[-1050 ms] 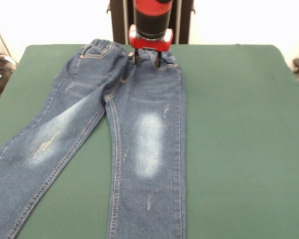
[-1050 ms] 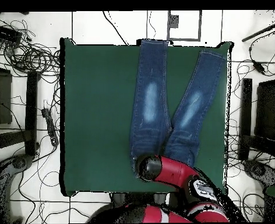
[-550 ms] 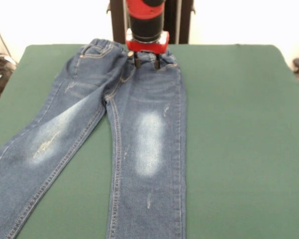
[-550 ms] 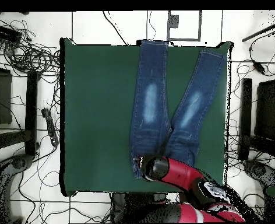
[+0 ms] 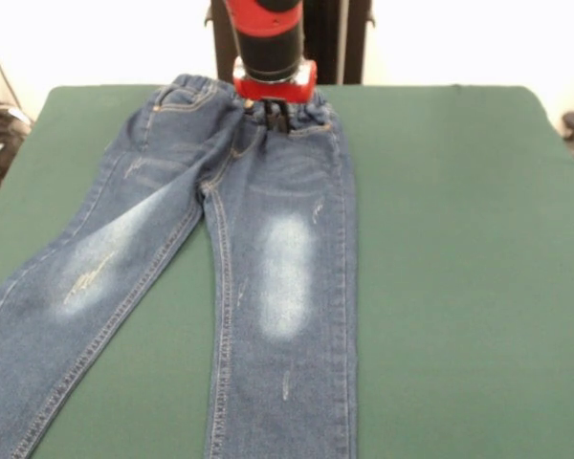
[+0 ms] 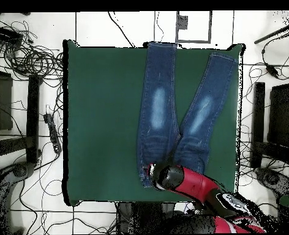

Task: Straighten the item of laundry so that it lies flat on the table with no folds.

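The tool [image 5: 275,117] sits at the 12 o'clock end of the jeans [image 5: 268,249], its fingers drawn close together on the elastic waistband [image 5: 301,113] — seemingly pinching it, probably to tug the cloth taut. From there the jeans run toward 6 o'clock across the green tabletop [image 5: 459,268], one leg straight, the other splayed toward 8 o'clock — nearly flat, with slight wrinkling near the hips.
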{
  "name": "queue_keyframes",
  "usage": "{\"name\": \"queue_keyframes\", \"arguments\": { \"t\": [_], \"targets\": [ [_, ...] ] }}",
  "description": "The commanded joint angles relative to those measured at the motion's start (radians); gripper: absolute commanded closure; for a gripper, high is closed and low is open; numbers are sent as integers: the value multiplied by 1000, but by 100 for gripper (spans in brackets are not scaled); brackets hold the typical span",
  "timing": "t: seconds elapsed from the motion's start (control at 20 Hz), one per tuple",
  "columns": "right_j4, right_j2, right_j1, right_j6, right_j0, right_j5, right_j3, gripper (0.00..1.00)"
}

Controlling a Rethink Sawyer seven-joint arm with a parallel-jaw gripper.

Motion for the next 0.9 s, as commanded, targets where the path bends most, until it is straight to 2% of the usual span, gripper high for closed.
{"name": "queue_keyframes", "arguments": {
  "t": [0.05,0.35,0.5,0.75,0.9],
  "targets": [
    [-18,126,123,134,8,-71,47,100],
    [8,128,83,140,31,-16,30,100],
    [34,135,38,171,52,2,58,100],
    [72,150,17,248,102,-48,123,100],
    [95,155,12,265,117,-50,125,100]
  ]
}}
